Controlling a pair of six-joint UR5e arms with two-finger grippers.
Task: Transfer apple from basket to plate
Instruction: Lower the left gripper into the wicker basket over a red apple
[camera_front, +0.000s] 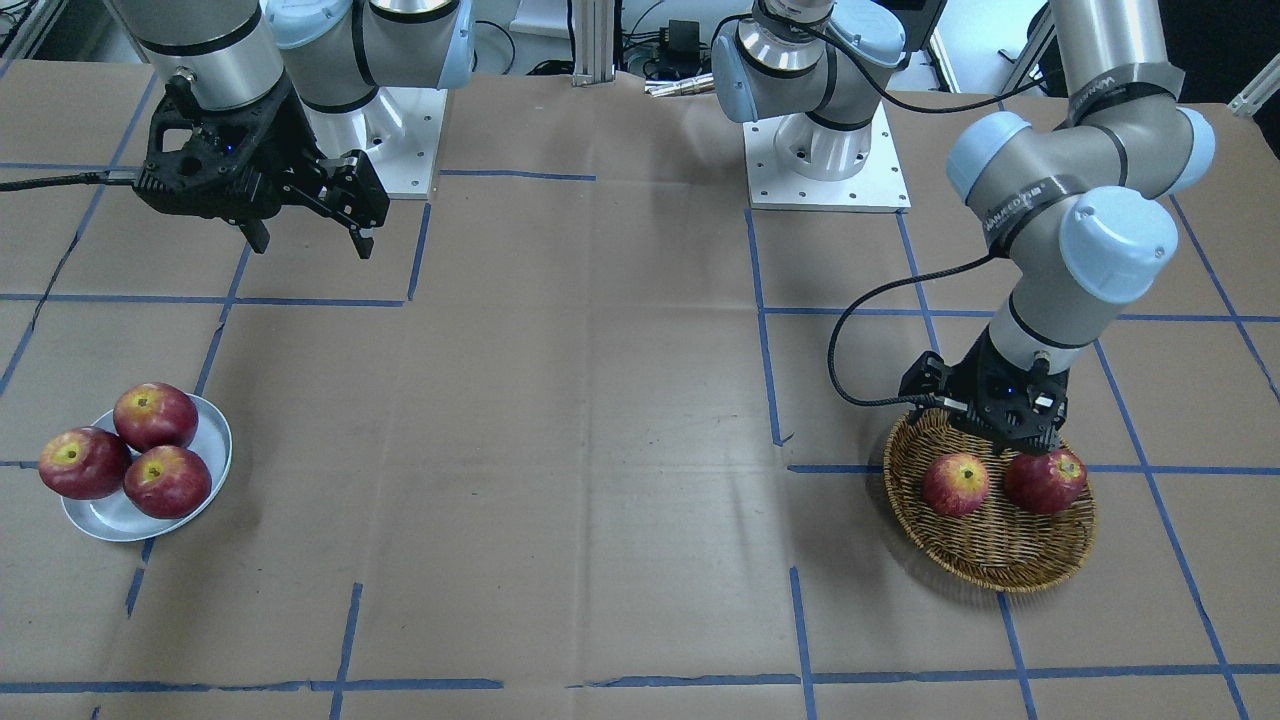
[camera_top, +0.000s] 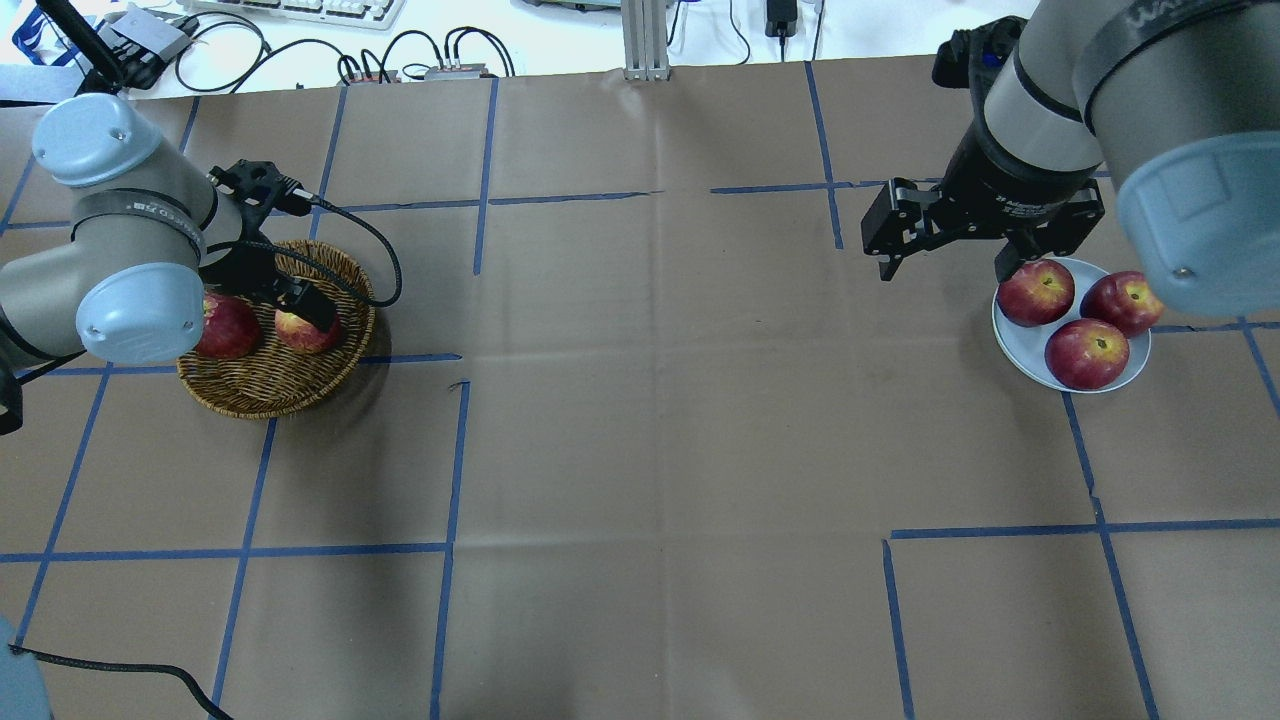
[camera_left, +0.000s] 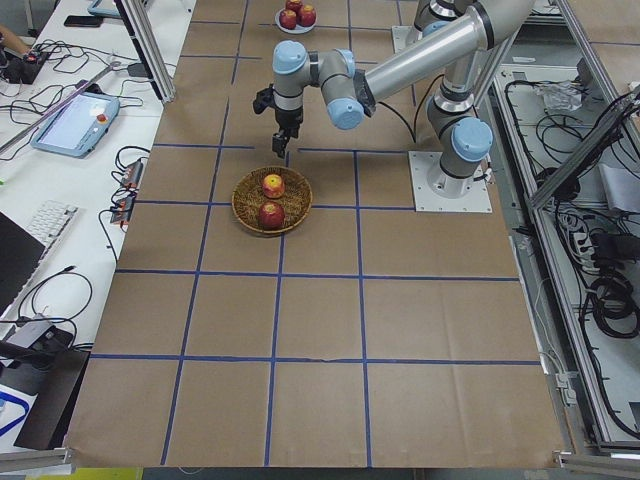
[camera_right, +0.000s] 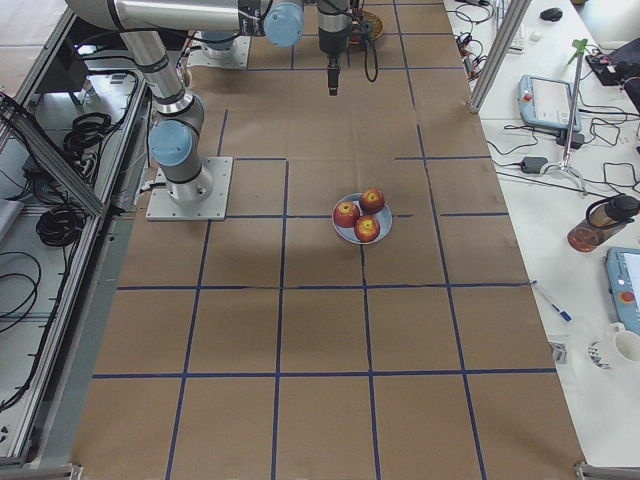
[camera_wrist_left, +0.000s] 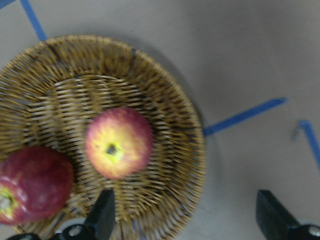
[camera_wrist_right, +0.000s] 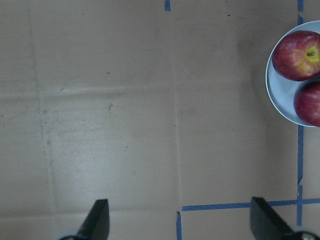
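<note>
The apple (camera_front: 956, 485), pinkish-red with a yellow blush round its stem hollow, lies in the wicker basket (camera_front: 990, 555) beside a darker red apple (camera_front: 1045, 482). In the left wrist view the apple (camera_wrist_left: 119, 142) sits mid-basket (camera_wrist_left: 165, 100). My left gripper (camera_wrist_left: 187, 215) hovers over the basket, open and empty, fingers spread wide. It partly covers the apple (camera_top: 300, 330) in the overhead view. The pale grey-blue plate (camera_front: 120, 520) holds three dark red apples. My right gripper (camera_front: 312, 240) is open and empty, raised beside the plate (camera_top: 1020, 355).
The table is covered in brown paper with blue tape lines (camera_front: 770, 380). The two arm bases (camera_front: 825, 160) stand at the table's robot side. The left arm's cable (camera_top: 370, 250) loops over the basket's rim.
</note>
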